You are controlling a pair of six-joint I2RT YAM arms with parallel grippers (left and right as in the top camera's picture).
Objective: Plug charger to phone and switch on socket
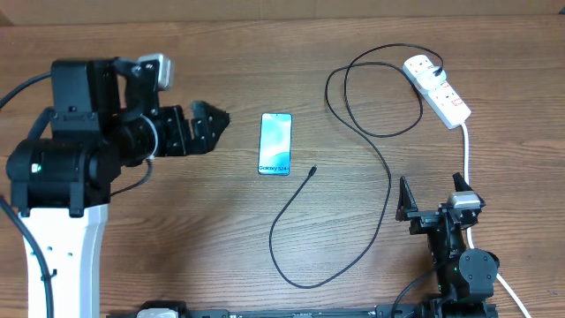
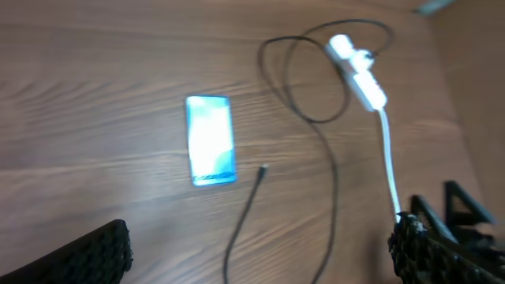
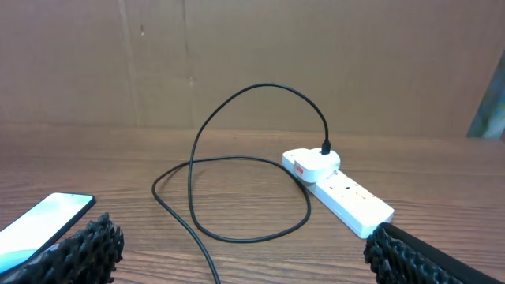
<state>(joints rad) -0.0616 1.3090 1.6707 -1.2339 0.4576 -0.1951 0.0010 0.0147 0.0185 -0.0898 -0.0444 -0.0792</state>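
The phone [image 1: 275, 144] lies flat at mid-table with its light blue screen up, also seen in the left wrist view [image 2: 211, 140] and at the left edge of the right wrist view [image 3: 43, 221]. The charger cable [image 1: 388, 190] loops across the table. Its small tip [image 1: 313, 170] rests free just right of the phone, and its other end is plugged into the white socket strip [image 1: 437, 88] at the back right. My left gripper [image 1: 216, 130] hovers open, left of the phone. My right gripper [image 1: 433, 196] stands open near the front right, holding nothing.
A thick white cord [image 1: 466, 150] runs from the socket strip down past my right arm [image 1: 463, 256]. A brown cardboard wall [image 3: 252, 63] stands behind the table. The left arm's raised forearm fills the left side.
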